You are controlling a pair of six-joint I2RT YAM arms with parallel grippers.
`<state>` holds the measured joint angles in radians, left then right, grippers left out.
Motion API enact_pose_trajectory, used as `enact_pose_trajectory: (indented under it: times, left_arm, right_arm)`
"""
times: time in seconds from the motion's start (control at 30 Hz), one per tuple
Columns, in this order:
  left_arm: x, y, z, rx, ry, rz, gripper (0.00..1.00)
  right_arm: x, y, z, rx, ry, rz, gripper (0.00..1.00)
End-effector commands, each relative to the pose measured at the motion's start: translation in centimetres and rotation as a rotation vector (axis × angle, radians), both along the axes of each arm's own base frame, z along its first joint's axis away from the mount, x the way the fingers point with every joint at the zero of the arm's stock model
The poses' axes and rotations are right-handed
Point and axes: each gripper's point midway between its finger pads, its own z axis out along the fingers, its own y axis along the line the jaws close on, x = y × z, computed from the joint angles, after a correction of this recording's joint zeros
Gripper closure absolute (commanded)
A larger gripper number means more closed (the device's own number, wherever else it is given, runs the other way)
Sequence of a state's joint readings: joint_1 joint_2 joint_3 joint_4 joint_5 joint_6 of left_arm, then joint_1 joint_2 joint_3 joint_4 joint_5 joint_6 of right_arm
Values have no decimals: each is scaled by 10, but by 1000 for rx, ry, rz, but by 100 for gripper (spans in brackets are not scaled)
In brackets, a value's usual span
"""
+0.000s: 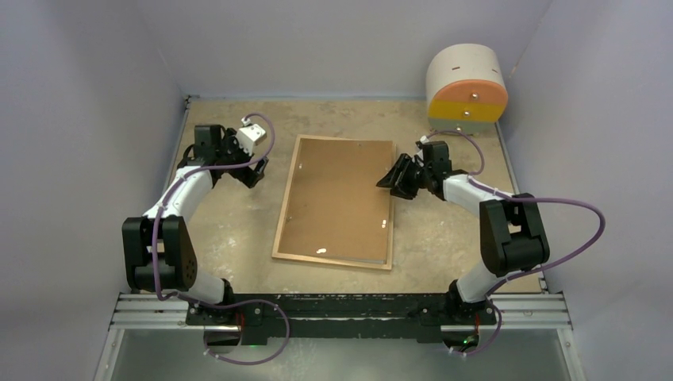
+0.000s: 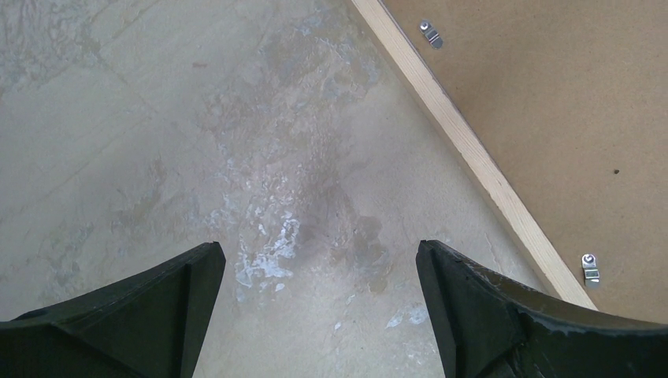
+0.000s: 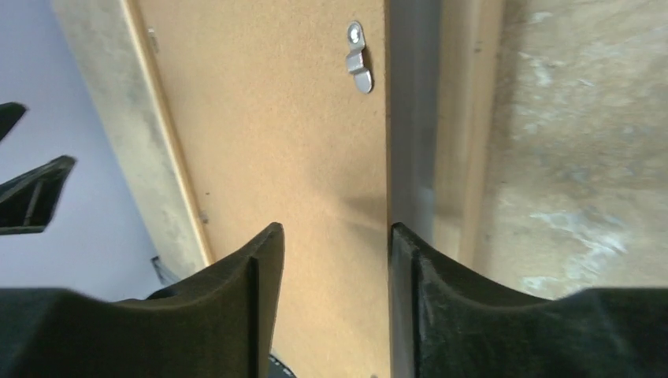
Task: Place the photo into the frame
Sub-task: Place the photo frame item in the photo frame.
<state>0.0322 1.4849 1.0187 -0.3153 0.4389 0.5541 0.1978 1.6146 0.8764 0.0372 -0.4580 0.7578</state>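
The frame [image 1: 333,260] lies flat in the middle of the table, its light wooden moulding [image 2: 465,146] around a brown fibreboard backing panel [image 1: 337,194]. The photo is hidden. My right gripper [image 1: 390,181] is at the frame's right edge, pointing left. In the right wrist view its jaws [image 3: 335,232] stand apart over the panel [image 3: 268,118], close to the panel's edge, with the moulding [image 3: 469,118] beyond. A metal turn clip [image 3: 358,59] sits ahead of it. My left gripper [image 1: 258,171] is wide open over bare table [image 2: 321,264], left of the frame's upper left corner.
A white cylinder with an orange and yellow face [image 1: 467,83] stands at the back right corner. Two more metal clips [image 2: 430,33] [image 2: 590,269] sit along the frame's left side. Grey walls enclose the table, and the arms' rail [image 1: 341,311] runs along the near edge.
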Motion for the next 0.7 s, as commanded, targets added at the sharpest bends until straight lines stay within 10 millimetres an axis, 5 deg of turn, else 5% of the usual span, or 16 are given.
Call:
enact_pose_trajectory:
  times: [0.0, 0.17, 0.43, 0.5, 0.67]
  left_arm:
    - [2, -3, 2, -4, -20, -22, 0]
    - [2, -5, 1, -8, -17, -27, 0]
    - [-1, -8, -6, -28, 16, -30, 0]
    - [-2, -9, -8, -38, 24, -34, 0]
    - [-5, -14, -13, -65, 47, -41, 0]
  right_arm:
    - [6, -10, 8, -106, -38, 1, 39]
    - [4, -13, 8, -166, -34, 17, 2]
    - [14, -34, 41, -278, -119, -54, 1]
    - [15, -24, 49, -209, -132, -56, 1]
    - [20, -11, 37, -152, -131, 13, 1]
